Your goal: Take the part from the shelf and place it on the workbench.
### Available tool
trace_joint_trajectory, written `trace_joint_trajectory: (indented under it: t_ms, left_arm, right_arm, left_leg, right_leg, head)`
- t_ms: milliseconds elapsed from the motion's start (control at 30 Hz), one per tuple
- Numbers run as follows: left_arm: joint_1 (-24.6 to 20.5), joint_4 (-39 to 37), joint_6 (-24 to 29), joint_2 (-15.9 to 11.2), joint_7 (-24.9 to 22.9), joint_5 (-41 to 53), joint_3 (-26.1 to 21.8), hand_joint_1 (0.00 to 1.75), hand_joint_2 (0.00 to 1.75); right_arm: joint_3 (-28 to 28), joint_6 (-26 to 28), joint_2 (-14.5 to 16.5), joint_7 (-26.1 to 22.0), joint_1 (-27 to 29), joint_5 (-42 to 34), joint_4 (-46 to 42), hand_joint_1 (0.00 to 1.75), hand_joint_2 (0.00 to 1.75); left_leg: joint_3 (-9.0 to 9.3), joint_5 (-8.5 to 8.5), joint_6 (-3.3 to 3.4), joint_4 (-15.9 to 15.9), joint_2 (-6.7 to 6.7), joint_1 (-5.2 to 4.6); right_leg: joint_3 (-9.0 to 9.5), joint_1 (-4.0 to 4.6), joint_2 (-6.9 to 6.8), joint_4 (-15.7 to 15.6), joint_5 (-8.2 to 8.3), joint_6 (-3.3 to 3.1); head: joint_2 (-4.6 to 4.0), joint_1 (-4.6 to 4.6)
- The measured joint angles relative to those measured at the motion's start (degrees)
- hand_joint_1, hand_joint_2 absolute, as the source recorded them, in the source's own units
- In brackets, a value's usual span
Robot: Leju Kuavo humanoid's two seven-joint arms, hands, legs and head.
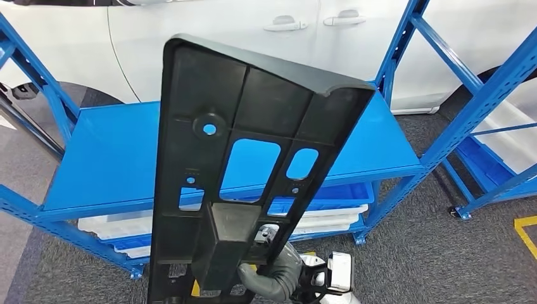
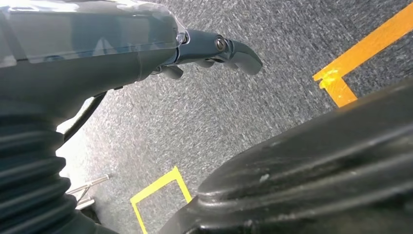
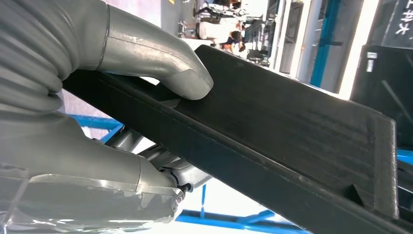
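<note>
Carrying stage: one long black ribbed plastic part (image 1: 247, 164) stands upright in the right hand (image 3: 146, 92), thumb clamped over its edge, lifted off a blue metal shelf (image 1: 107, 158) beyond. Left hand (image 2: 214, 51) hangs empty, fingers apart. Next likely: turning toward the workbench.

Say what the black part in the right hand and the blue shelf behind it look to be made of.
Black part: likely moulded plastic with a matte finish, judging by its ribs, cut-out windows and dull sheen. Blue shelf: looks like painted sheet metal, smooth and evenly glossy, on perforated uprights. The right hand grips the part's edge.
</note>
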State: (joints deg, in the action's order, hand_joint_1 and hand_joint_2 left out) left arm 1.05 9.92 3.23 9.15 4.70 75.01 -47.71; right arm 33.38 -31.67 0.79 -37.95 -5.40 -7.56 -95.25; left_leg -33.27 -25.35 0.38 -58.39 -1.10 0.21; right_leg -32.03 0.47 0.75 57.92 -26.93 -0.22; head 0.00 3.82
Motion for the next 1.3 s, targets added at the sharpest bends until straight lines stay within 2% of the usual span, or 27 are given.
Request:
trace_joint_trajectory:
  t_ms: [67, 100, 200, 233, 267, 300, 367, 400, 433, 533, 567, 600, 633, 700, 733, 767, 800, 867, 900, 933, 1033, 1067, 1133, 1200, 1267, 1300]
  left_arm:
    - [0.0, 0.0, -0.1, 0.1, 0.0, 0.0, 0.0, 0.0, 1.75]
    - [0.0, 0.0, -0.2, 0.1, 0.0, 0.0, 0.0, 0.0, 1.75]
    - [0.0, 0.0, -0.4, 0.1, 0.0, 0.0, 0.0, 0.0, 1.75]
    - [0.0, 0.0, -0.4, 0.1, 0.0, 0.0, 0.0, 0.0, 1.75]
    - [0.0, 0.0, -0.5, 0.1, 0.0, 0.0, 0.0, 0.0, 1.75]
    - [0.0, 0.0, -0.5, 0.1, 0.0, 0.0, 0.0, 0.0, 1.75]
    - [0.0, 0.0, -0.5, 0.1, 0.0, 0.0, 0.0, 0.0, 1.75]
    - [0.0, 0.0, -0.5, 0.1, 0.0, 0.0, 0.0, 0.0, 1.75]
    - [0.0, 0.0, -0.5, 0.1, 0.0, 0.0, 0.0, 0.0, 1.75]
    - [0.0, 0.0, -0.6, 0.0, 0.0, 0.0, 0.0, 0.0, 1.75]
    - [0.0, 0.0, -0.6, 0.0, 0.1, 0.0, 0.0, 0.0, 1.75]
    - [0.0, 0.0, -0.7, -0.1, 0.1, -0.1, 0.0, 0.0, 1.75]
    - [-0.1, 0.0, -0.7, -0.1, 0.2, -0.1, 0.0, 0.0, 1.75]
    - [-0.2, 0.0, -0.7, -0.2, 0.4, -0.1, 0.0, 0.0, 1.75]
    - [-0.2, 0.0, -0.7, -0.2, 0.5, -0.1, 0.0, 0.0, 1.75]
    - [-0.3, 0.0, -0.7, -0.2, 0.6, -0.1, 0.0, 0.0, 1.75]
    - [-0.2, 0.0, -0.7, -0.2, 0.6, -0.1, 0.0, 0.0, 1.75]
    - [0.0, 0.0, -0.8, -0.3, 0.6, -0.1, 0.0, 0.0, 1.75]
    - [0.1, 0.0, -0.8, -0.3, 0.5, -0.1, 0.0, 0.0, 1.75]
    - [0.2, 0.0, -0.9, -0.3, 0.5, -0.1, 0.0, 0.0, 1.75]
    - [0.2, 0.0, -1.0, -0.2, 0.5, -0.1, 0.0, 0.0, 1.75]
    - [0.2, 0.0, -1.1, -0.2, 0.5, 0.0, 0.0, 0.0, 1.75]
    - [0.2, 0.0, -1.1, -0.1, 0.5, 0.0, 0.0, 0.0, 1.75]
    - [0.2, 0.0, -1.1, -0.1, 0.5, 0.0, 0.0, 0.0, 1.75]
    - [0.2, 0.0, -1.1, -0.1, 0.5, 0.0, 0.0, 0.0, 1.75]
    - [0.2, 0.0, -1.1, -0.1, 0.5, 0.1, 0.0, 0.0, 1.75]
  right_arm:
    - [0.0, 0.0, 0.0, 0.1, 0.1, 0.0, -0.3, 1.75, 1.75]
    - [0.0, 0.0, 0.0, 0.1, 0.1, 0.0, -0.5, 1.75, 1.75]
    - [0.0, 0.0, 0.0, 0.2, 0.4, 0.0, -0.7, 1.75, 1.75]
    - [0.0, 0.0, -0.1, 0.2, 0.6, 0.0, -0.7, 1.75, 1.75]
    - [0.0, 0.0, -0.1, 0.3, 0.7, 0.0, -0.7, 1.75, 1.75]
    - [0.0, 0.1, -0.1, 0.3, 0.7, 0.0, -0.7, 1.75, 1.75]
    - [0.0, 0.1, -0.1, 0.3, 0.8, 0.0, -0.7, 1.75, 1.75]
    - [0.0, 0.2, -0.1, 0.3, 0.8, 0.0, -0.8, 1.75, 1.75]
    - [0.0, 0.2, -0.1, 0.4, 0.8, 0.0, -0.9, 1.75, 1.75]
    - [0.0, 0.2, -0.1, 0.4, 0.8, 0.1, -1.0, 1.75, 1.75]
    - [0.0, 0.2, 0.0, 0.4, 0.8, 0.1, -1.1, 1.75, 1.75]
    - [0.0, 0.1, 0.0, 0.4, 0.8, 0.1, -1.1, 1.75, 1.75]
    - [0.0, 0.1, 0.1, 0.4, 0.9, 0.1, -1.1, 1.75, 1.75]
    - [0.0, 0.0, 0.2, 0.5, 1.1, 0.2, -1.2, 1.75, 1.75]
    - [0.0, -0.1, 0.2, 0.5, 1.2, 0.3, -1.2, 1.75, 1.75]
    - [0.0, -0.1, 0.2, 0.6, 1.4, 0.4, -1.1, 1.75, 1.75]
    - [0.0, -0.1, 0.2, 0.6, 1.6, 0.5, -1.1, 1.75, 1.75]
    - [0.0, -0.1, 0.2, 0.6, 1.7, 0.5, -1.2, 1.75, 1.75]
    - [0.0, -0.1, 0.2, 0.6, 1.8, 0.6, -1.2, 1.75, 1.75]
    - [-0.1, -0.2, 0.2, 0.6, 1.9, 0.6, -1.3, 1.75, 1.75]
    - [-0.1, -0.2, 0.2, 0.5, 2.3, 0.9, -1.6, 1.75, 1.75]
    - [-0.1, -0.2, 0.2, 0.5, 2.4, 1.0, -1.7, 1.75, 1.75]
    - [-0.2, -0.2, 0.2, 0.6, 2.5, 1.1, -1.9, 1.75, 1.75]
    - [-0.2, -0.2, 0.2, 0.6, 2.5, 1.2, -2.0, 1.75, 1.75]
    - [-0.2, -0.2, 0.2, 0.6, 2.5, 1.2, -2.0, 1.75, 1.75]
    - [-0.2, -0.2, 0.2, 0.7, 2.5, 1.2, -2.0, 1.75, 1.75]
  left_leg:
    - [0.03, 0.27, 0.6, 0.4, 0.01, 0.21]
    - [0.05, 0.39, 0.89, 0.6, 0.08, 0.35]
    - [-0.17, 0.45, 1.25, 0.6, 0.16, 0.38]
    - [-0.23, 0.45, 1.26, 0.6, 0.15, 0.37]
    - [-0.26, 0.44, 1.24, 0.5, 0.13, 0.37]
    - [-0.25, 0.45, 1.19, 0.4, 0.11, 0.38]
    - [-0.21, 0.49, 0.95, 0.1, 0.0, 0.34]
    - [-0.23, 0.55, 0.69, 0.0, -0.1, 0.28]
    - [-0.29, 0.64, 0.4, 0.0, -0.18, 0.23]
    - [-0.55, 1.01, -0.64, 0.2, -0.31, 0.18]
    - [-0.86, 0.44, -0.93, -0.3, -0.31, 0.15]
    - [-1.56, -0.95, -1.17, -1.8, -0.31, 0.14]
    - [-2.68, -3.12, -1.34, -4.6, -0.27, 0.17]
    - [-5.41, -7.86, -1.62, -12.4, -0.26, 0.24]
    - [-6.13, -9.15, -1.7, -15.3, -0.26, 0.25]
    - [-5.8, -9.31, -1.72, -16.0, -0.26, 0.25]
    - [-4.34, -8.47, -1.67, -14.3, -0.26, 0.25]
    - [0.86, -5.69, -1.34, -6.0, -0.22, 0.22]
    - [2.87, -4.61, -1.06, -2.4, -0.25, 0.12]
    - [4.07, -3.97, -0.77, -0.2, -0.3, 0.0]
    - [3.72, -2.87, 0.16, 0.4, -0.37, -0.12]
    - [3.3, -2.37, 0.52, 0.5, -0.22, 0.03]
    - [2.24, -1.29, 1.18, 0.7, 0.15, 0.4]
    - [1.67, -0.85, 1.48, 0.7, 0.3, 0.4]
    - [1.57, -0.78, 1.47, 0.7, 0.31, 0.4]
    - [1.39, -0.65, 1.46, 0.7, 0.33, 0.39]
  right_leg:
    - [-0.35, -0.09, -0.06, 1.2, -0.91, 0.67]
    - [-1.18, -0.15, -0.09, 3.1, -2.22, 1.0]
    - [-6.35, -0.62, -0.18, 14.0, -7.55, 1.74]
    - [-7.49, -0.73, -0.2, 16.3, -8.06, 1.86]
    - [-7.57, -0.79, -0.2, 16.4, -7.44, 1.91]
    - [-6.4, -0.84, -0.21, 14.1, -5.79, 1.86]
    - [-2.26, -0.82, -0.08, 5.9, -2.01, 1.51]
    - [-0.79, -0.7, 0.01, 2.6, -0.77, 1.23]
    - [-0.05, -0.55, 0.13, 0.8, -0.13, 0.92]
    - [-0.32, -0.5, 0.06, 0.0, 0.66, -0.07]
    - [-0.42, -0.66, -0.07, -0.3, 1.03, -0.45]
    - [-0.62, -0.82, -0.22, -0.5, 1.44, -0.82]
    - [-0.91, -0.88, -0.37, -0.7, 1.82, -1.08]
    - [-1.72, -0.69, -0.55, -0.7, 2.41, -1.38]
    - [-2.16, -0.59, -0.6, -0.7, 2.71, -1.42]
    - [-2.59, -0.51, -0.62, -0.6, 3.02, -1.4]
    - [-3.0, -0.47, -0.59, -0.5, 3.31, -1.34]
    - [-3.76, -0.39, -0.45, 0.0, 3.84, -1.03]
    - [-4.05, -0.3, -0.39, 0.2, 4.04, -0.81]
    - [-4.29, -0.19, -0.34, 0.4, 4.27, -0.51]
    - [-4.74, -0.08, -0.23, 0.4, 5.13, 0.51]
    - [-5.08, -0.16, -0.18, 0.8, 4.76, 0.85]
    - [-6.4, -0.39, -0.16, 3.5, 1.66, 1.46]
    - [-7.36, -0.54, -0.2, 6.0, -1.13, 1.78]
    - [-7.55, -0.57, -0.21, 6.6, -1.65, 1.84]
    - [-7.9, -0.62, -0.22, 7.8, -2.53, 1.93]
  head:
    - [0.0, -0.01]
    - [0.0, -0.01]
    - [0.0, -0.01]
    - [0.0, -0.01]
    - [0.0, -0.01]
    - [0.0, -0.01]
    - [0.0, 0.0]
    - [0.0, 0.0]
    - [0.0, 0.0]
    - [0.0, 0.0]
    - [0.0, 0.01]
    - [0.0, 0.01]
    - [0.0, 0.01]
    - [0.0, 0.0]
    - [0.0, 0.0]
    - [0.0, 0.0]
    - [0.0, 0.0]
    - [0.0, 0.0]
    - [0.0, -0.01]
    - [0.0, -0.01]
    - [0.0, -0.01]
    - [0.0, -0.01]
    - [0.0, -0.02]
    - [0.0, -0.02]
    - [0.0, -0.02]
    - [0.0, -0.02]
